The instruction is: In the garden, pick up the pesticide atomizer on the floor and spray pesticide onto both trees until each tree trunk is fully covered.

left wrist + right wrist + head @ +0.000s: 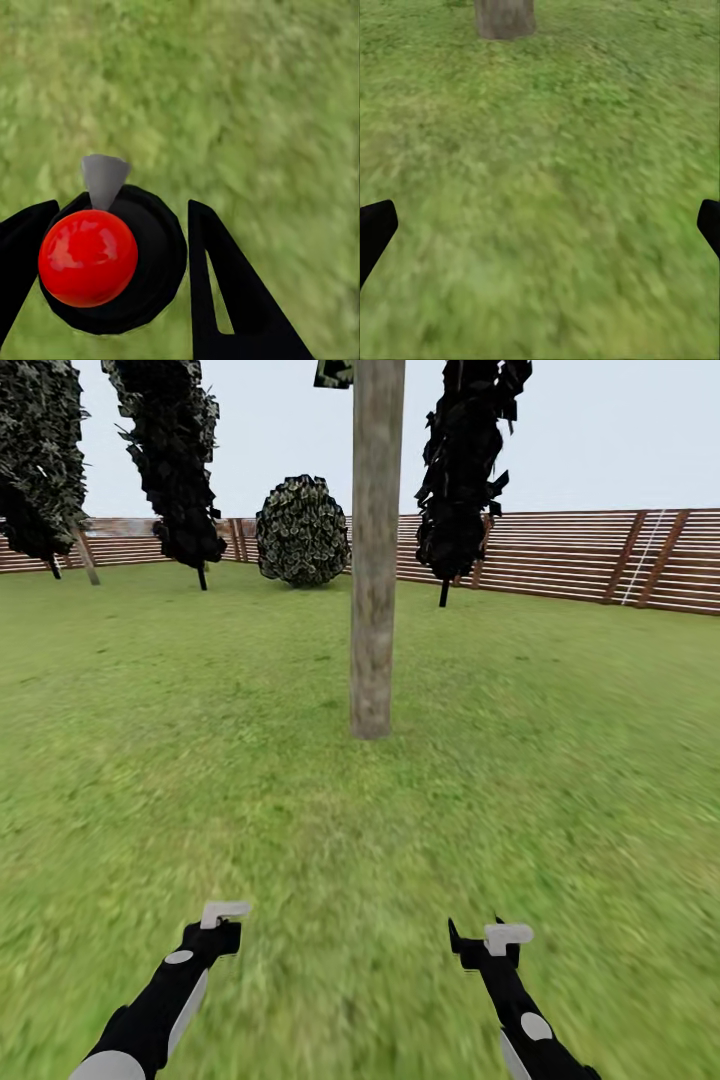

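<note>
— Firstly, item one: pesticide atomizer (161,255). Location?
— Lodged between the two black fingers (225,292) of the left gripper (120,206), viewed from above in the left wrist view. Round black body, glossy red ball on top, pale grey nozzle cone pointing away from the wrist. One finger against the body's side, the other right at its opposite edge. Clamped on it, blurred grass beneath.

— Item two: right gripper (540,225). Condition?
— Spread wide, finger ends at opposite edges of the right wrist view, grass between them. Holding nothing.

— Relation to the atomizer?
— Well apart from it; on the other arm, across the lower part of the head view.

— Item three: tree?
— One tree trunk (375,560): thick, straight, mottled grey-brown, upright on the lawn (560,760). Dead ahead in the head view, between the lines of the two arms and well beyond both grippers and the held atomizer. Base also visible far off in the right wrist view.

— Item four: backdrop?
— Brown slatted fence (580,555) along the far edge of the lawn. Three dark cypress-like trees (465,470) with thin stems, and a round bush (302,530), all before the fence.
</note>
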Robot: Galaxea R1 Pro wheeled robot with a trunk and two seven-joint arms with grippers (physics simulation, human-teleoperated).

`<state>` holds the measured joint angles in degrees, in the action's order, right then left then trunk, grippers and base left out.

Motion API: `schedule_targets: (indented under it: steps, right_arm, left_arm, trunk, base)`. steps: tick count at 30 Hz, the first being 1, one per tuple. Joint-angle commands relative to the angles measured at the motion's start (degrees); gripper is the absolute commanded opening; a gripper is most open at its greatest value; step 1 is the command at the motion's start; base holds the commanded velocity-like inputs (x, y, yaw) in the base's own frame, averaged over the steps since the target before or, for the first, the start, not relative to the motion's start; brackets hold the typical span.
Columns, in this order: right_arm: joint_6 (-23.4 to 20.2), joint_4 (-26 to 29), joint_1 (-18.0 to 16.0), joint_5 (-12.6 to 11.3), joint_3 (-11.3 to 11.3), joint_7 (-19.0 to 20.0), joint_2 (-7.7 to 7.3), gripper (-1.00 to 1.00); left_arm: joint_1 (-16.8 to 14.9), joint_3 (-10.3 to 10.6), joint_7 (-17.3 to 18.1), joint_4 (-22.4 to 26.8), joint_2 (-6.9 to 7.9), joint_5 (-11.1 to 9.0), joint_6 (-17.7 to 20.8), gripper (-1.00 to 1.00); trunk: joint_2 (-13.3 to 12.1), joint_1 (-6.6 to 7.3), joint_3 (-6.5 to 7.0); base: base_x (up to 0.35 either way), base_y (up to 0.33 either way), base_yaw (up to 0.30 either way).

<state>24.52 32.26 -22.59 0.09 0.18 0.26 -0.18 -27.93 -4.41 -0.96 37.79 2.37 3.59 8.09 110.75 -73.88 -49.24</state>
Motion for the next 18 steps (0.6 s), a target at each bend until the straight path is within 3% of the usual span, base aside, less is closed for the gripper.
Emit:
schedule_targets:
  steps: [1, 18]
  right_arm:
    - [0.0, 0.0, 0.0, 0.0, 0.0, 0.0, 0.0, 1.0]
    - [0.0, 0.0, 0.0, 0.0, 0.0, 0.0, 0.0, 1.0]
  left_arm:
    - [0.0, 0.0, 0.0, 0.0, 0.0, 0.0, 0.0, -1.0]
    - [0.0, 0.0, 0.0, 0.0, 0.0, 0.0, 0.0, -1.0]
  trunk:
    - [0.0, 0.0, 0.0]
    - [0.0, 0.0, 0.0]
  base:
    - [0.337, 0.0, 0.0]
    - [0.337, 0.0, 0.0]
